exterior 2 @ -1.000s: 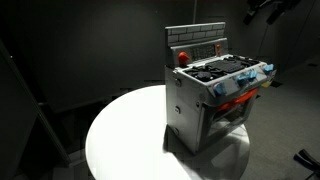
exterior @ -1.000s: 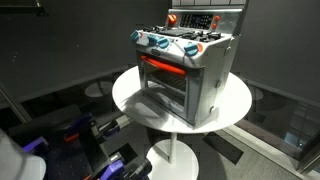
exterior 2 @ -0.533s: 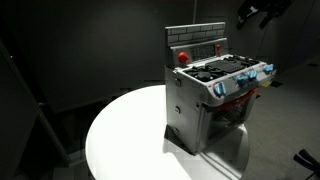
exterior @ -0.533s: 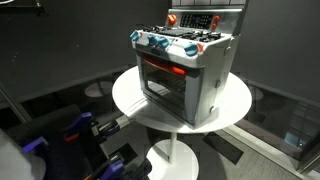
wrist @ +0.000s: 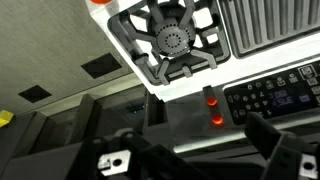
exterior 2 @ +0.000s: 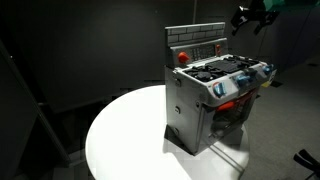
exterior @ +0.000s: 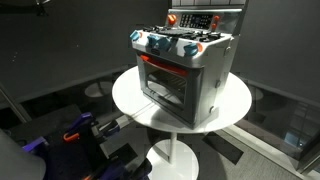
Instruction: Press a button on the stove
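My gripper [exterior 2: 252, 17] hung upper right over the stove [exterior 2: 205, 100], jaws spread wide and empty, stove mid-frame on a round table [exterior: 232, 108], burner [wrist: 172, 42] at wrist view's top

Room dim. Walls [exterior 2: 80, 40] black, unlit, featureless. Round white counter [exterior: 235, 100] on white pedestal [exterior: 172, 152], seen in both exterior views, top brightly lit. Floor [exterior: 60, 92] dark grey, matte, with darker patches.
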Tool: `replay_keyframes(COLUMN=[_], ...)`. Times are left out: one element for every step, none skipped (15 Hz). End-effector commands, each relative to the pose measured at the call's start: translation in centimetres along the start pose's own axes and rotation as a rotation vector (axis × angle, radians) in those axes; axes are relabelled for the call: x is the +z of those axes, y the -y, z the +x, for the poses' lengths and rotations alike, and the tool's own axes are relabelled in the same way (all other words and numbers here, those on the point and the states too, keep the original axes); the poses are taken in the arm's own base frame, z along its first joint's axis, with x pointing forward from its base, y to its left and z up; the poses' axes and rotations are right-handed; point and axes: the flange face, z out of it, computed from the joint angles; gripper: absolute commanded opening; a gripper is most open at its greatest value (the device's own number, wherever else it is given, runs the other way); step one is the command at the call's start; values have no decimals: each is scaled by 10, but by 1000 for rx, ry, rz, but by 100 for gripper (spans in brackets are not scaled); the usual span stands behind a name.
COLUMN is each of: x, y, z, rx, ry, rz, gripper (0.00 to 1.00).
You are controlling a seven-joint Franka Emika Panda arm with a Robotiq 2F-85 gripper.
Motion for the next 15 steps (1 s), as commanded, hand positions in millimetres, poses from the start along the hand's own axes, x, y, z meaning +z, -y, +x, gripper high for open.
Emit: replay_keyframes(x=[18, 18, 16, 21, 22, 22, 21, 20, 23, 25, 29, 34, 37, 42, 47], y=[3, 3, 4, -1, 0, 1, 1, 2, 2, 1, 1, 0, 0, -1, -1], z=[23, 24, 26, 16, 18, 19, 20, 20, 22, 22, 23, 25, 25, 27, 28], rx=[40, 49, 53, 29, 31, 31, 31, 31, 33, 33, 36, 41, 38, 38, 36], ry=[12, 19, 23, 19, 19, 18, 18, 17, 14, 16, 19, 17, 14, 16, 17], rz=[-41, -36, -24, -18, -17, -16, -16, -15, -26, -26, -34, -46, -50, -57, -65], gripper=[100, 100, 100, 100, 100, 100, 100, 100, 100, 100, 100, 100, 100, 100, 100])
